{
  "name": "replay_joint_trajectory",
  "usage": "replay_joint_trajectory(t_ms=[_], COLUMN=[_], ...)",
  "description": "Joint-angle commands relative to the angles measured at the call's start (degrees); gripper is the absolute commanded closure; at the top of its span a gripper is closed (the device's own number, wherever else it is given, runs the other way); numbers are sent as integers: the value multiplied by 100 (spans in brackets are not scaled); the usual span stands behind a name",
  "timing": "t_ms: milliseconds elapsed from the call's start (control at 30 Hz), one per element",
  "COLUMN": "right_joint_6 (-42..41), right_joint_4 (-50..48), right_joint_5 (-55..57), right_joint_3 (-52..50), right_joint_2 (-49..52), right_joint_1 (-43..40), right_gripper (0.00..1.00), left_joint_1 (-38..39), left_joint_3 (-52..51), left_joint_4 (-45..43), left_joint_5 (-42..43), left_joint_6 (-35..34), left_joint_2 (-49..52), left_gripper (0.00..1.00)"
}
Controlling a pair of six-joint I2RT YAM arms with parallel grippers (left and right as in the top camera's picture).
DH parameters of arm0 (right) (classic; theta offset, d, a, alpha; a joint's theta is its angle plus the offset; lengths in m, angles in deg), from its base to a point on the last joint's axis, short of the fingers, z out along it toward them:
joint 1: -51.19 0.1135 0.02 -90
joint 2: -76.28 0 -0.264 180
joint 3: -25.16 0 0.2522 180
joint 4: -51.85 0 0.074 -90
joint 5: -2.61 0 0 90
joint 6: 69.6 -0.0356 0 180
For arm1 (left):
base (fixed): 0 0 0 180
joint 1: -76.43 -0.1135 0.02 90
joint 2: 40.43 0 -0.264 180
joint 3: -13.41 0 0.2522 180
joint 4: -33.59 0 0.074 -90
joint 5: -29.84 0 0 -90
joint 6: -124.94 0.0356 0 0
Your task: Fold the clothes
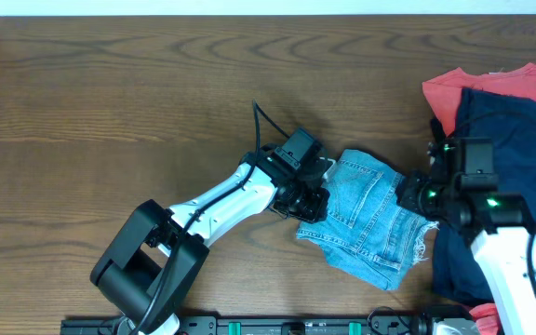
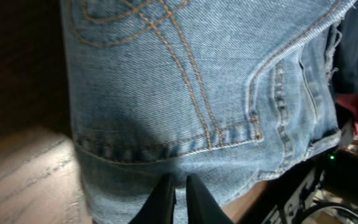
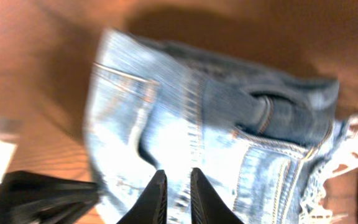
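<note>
Left claw (image 2: 179, 190) at faded jeans (image 2: 185, 87)

You work at a robot test bench: wood-grain table (image 1: 110, 93), black mounting rail (image 1: 324, 327) well behind your left gripper (image 1: 311, 203).

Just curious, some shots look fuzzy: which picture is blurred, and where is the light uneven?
Right wrist view: the jeans look smeared and orange-tinted. Left wrist view: sharp, a bright patch on the table beside deep shadow. Overhead view: crisp, evenly lit.
</note>
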Motion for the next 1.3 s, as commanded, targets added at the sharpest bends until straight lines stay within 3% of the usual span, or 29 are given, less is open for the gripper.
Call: replay_joint_trajectory(t_ms=[0,267,467,633,833,1033,1133,1167,1267], right_joint_6=[155,155,157,317,719,1346,1093,870,522], right_joint_4=[35,2,-2,-278,-942,-929,-769,-745,-916], right_joint_5=[-66,-63,-66,-118,-498,-1075,-577,-302,127], right_joint_3=[177,199,199,151,7,-55,-83,-105,-208], right_joint_2=[-227,-317,-304,-68,728,1829,2350,2544,3075], right_joint_1=[-42,-42,-42,22,413,824,1012,1025,1008], right_gripper=[86,85,82,84,80,88,96,98,99], left_joint_1=[94,566,-50,-713,-951,-1113,-1180,-1207,-1239], left_joint_3=[-13,-11,-7,-4,22,140,142,142,142], left_joint_4=[-7,-297,343,632,647,660,767,828,1012], left_joint_5=[-479,-590,-1408,-1394,-1445,-1532,-1534,-1534,-1532], left_joint_6=[57,20,-1019,-669,-282,-98,-70,-68,-63], left_joint_2=[22,717,785,723,503,114,-122,-201,-417], left_gripper=[92,93,94,94,94,86,83,77,73])
